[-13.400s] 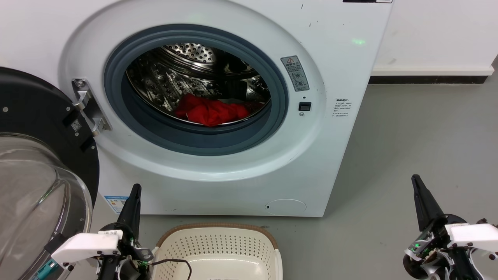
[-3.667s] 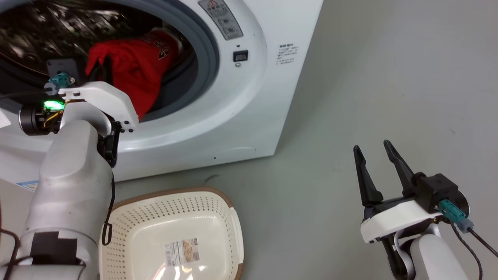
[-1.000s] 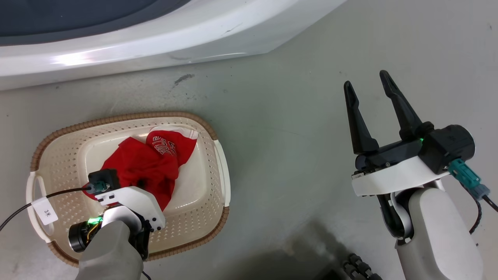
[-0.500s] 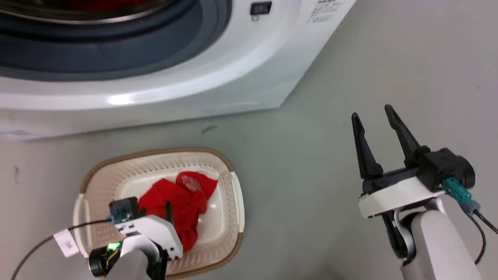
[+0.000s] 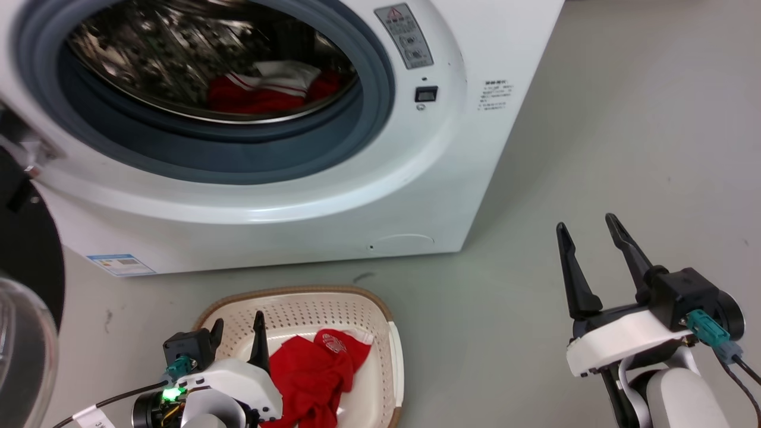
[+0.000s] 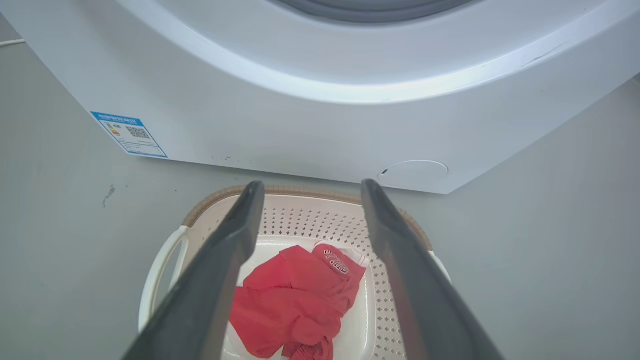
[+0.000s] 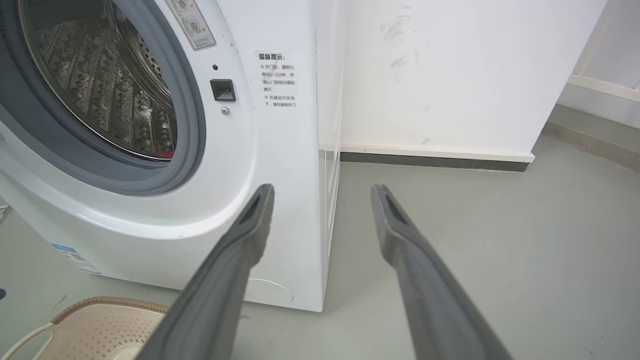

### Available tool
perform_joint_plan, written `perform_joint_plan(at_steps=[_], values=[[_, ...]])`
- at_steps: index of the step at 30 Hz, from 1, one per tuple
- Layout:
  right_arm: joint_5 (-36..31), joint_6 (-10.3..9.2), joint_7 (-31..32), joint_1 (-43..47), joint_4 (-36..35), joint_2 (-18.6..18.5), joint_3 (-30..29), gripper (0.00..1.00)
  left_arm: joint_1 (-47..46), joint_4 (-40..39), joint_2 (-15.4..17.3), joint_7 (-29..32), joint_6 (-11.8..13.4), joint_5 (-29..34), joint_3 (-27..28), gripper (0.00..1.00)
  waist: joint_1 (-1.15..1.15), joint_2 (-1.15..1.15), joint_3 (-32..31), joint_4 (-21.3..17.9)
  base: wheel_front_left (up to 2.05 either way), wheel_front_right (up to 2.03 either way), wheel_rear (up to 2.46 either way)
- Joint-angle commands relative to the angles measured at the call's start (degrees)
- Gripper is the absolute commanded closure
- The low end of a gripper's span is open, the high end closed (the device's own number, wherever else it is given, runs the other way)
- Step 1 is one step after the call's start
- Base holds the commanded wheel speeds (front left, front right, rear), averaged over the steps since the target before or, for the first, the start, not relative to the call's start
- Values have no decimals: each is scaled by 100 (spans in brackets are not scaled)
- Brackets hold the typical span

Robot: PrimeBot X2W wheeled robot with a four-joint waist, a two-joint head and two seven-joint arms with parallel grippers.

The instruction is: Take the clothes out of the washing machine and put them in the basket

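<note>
One red garment with white lettering lies crumpled in the cream basket on the floor before the washing machine. A second red garment with white panels rests at the bottom of the steel drum. My left gripper hangs open above the basket's left side, nothing between its fingers. My right gripper stands open over bare floor to the right of the machine, empty.
The machine's black-rimmed glass door stands swung open at the far left. Grey floor stretches to the right of the machine. In the right wrist view, a white wall with a dark skirting runs behind.
The head camera has tilted up, so the drum and its garment have come into view. My left gripper has let go of the red garment, which stays in the basket. The right gripper has opened since the first picture.
</note>
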Motion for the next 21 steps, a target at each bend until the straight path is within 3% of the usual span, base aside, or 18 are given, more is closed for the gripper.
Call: perform_joint_plan(at_steps=[1, 12, 21], values=[[-50, -4, 39, 113, -66, 1, -25, 0, 114, -192, -11, -13, 18, 69, 18, 0, 1, 0, -233, 169, 0, 0, 0], [-42, -4, 289, 462, -438, 1, -96, 0, 356, -1687, -31, -14, 215, 392, -240, 0, 1, 0, -560, 269, 0, 0, 0], [5, -4, 314, 459, -630, 1, -67, 0, -281, -1923, -28, -14, 219, 615, -208, 0, 1, 0, -455, 157, 0, 0, 0]])
